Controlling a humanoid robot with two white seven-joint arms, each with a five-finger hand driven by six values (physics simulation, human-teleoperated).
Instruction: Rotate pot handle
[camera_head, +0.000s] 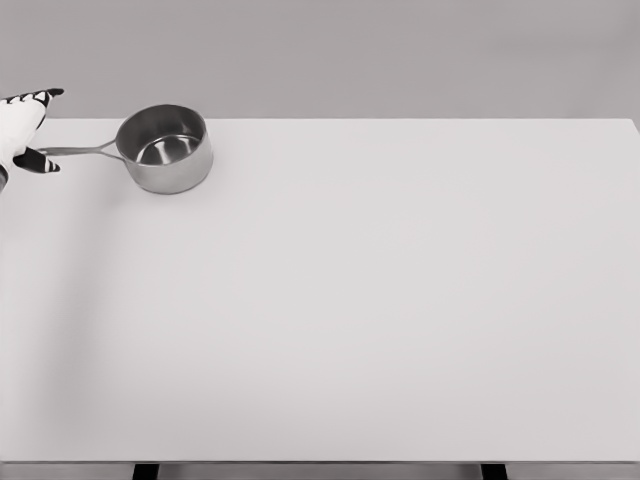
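We see a small stainless-steel saucepan (165, 149) standing upright near the far left corner of a wide pale surface (380, 300). Its bowl is open at the top and shows a shiny inner floor. Its long thin handle (78, 151) runs out to the left, roughly level with the far edge of the surface, and ends a little short of the picture's left border.

Our left robot hand (24, 130) comes in at that same border, white with black fingertips (48, 94). The fingers are spread apart: the upper ones reach out above the end of the handle, while a lower black tip lies just beneath it. The handle's end sits between them, but we cannot tell whether any finger actually touches it, as much of the hand is cut off by the frame. It does not look clamped on the handle.

Two dark legs show below the near edge of the surface.
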